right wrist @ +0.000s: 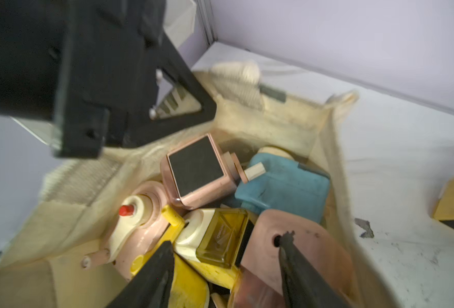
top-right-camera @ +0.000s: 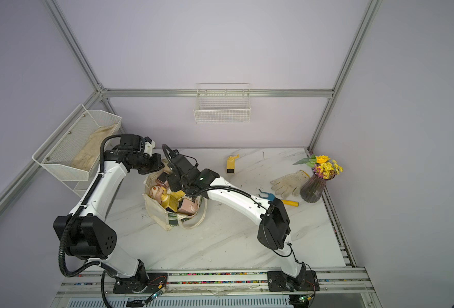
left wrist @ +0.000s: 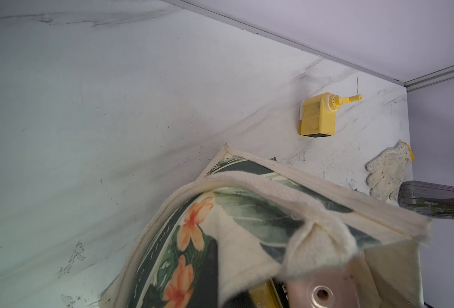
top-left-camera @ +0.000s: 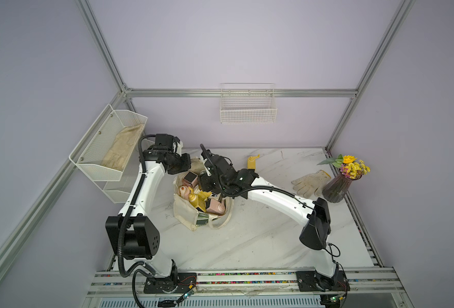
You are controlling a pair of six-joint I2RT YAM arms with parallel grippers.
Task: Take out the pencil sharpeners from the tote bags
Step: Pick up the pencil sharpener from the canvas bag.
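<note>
- Now you see the tote bag standing open mid-counter, packed with pencil sharpeners in pink, yellow and blue.
- Your left end effector is clenched on the bag's far rim, pinching the cloth.
- Your right end effector hangs over the bag's mouth, jaws parted, gripping nothing; both fingers are above the sharpeners.
- One yellow sharpener stands on the counter beyond the bag, apart from it.

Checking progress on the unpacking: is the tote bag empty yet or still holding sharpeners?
Still holding several. The tote bag contains pink, yellow and blue ones; only one yellow sharpener sits out on the table.
</note>
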